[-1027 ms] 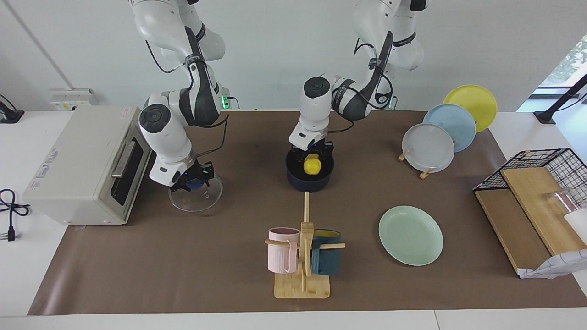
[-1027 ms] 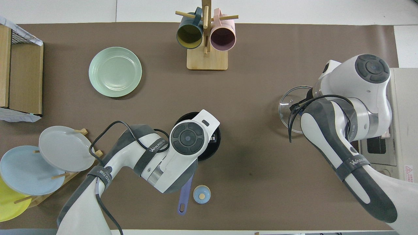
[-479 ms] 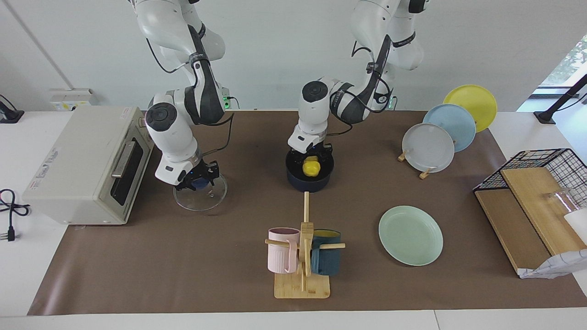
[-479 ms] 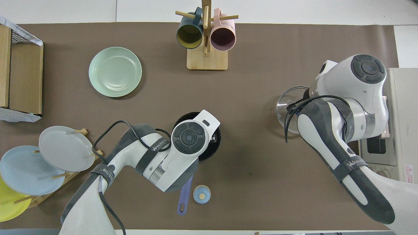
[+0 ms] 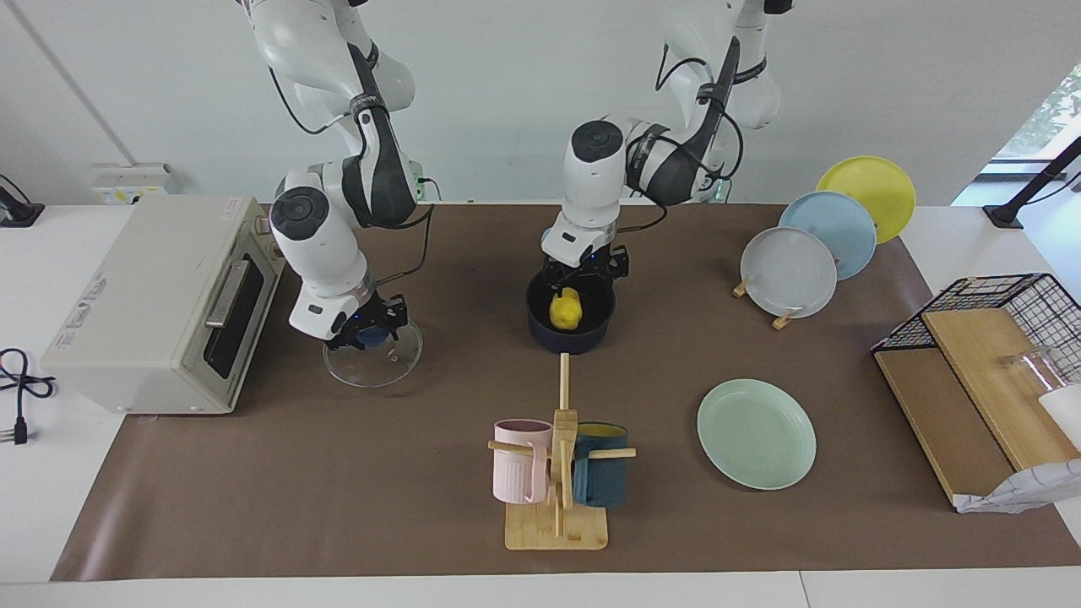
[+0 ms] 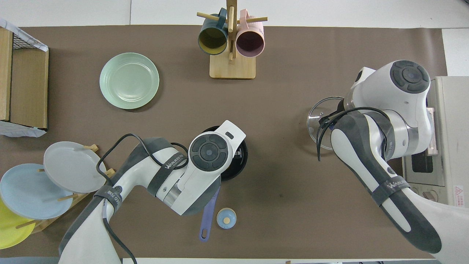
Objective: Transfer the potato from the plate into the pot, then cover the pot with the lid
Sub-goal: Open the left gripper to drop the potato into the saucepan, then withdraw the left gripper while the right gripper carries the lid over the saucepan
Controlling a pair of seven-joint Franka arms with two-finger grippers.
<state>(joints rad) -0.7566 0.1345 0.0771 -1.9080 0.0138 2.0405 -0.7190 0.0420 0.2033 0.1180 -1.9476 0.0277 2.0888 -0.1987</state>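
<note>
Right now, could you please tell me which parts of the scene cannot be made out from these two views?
- Potato: hidden in the overhead view by the left arm's wrist over the pot.
- Lid knob: covered in the overhead view by the right arm; in the facing view the right gripper wraps it.
- Left gripper: hidden in the overhead view under its own wrist.
- Yellow plate: cut by the overhead view's edge.

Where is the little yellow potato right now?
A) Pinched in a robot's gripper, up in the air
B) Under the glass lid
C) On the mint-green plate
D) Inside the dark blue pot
D: the potato sits inside the pot, with the left gripper open just above it; the mint-green plate holds nothing, and the glass lid is off toward the right arm's end, its knob gripped by the right gripper.
</note>
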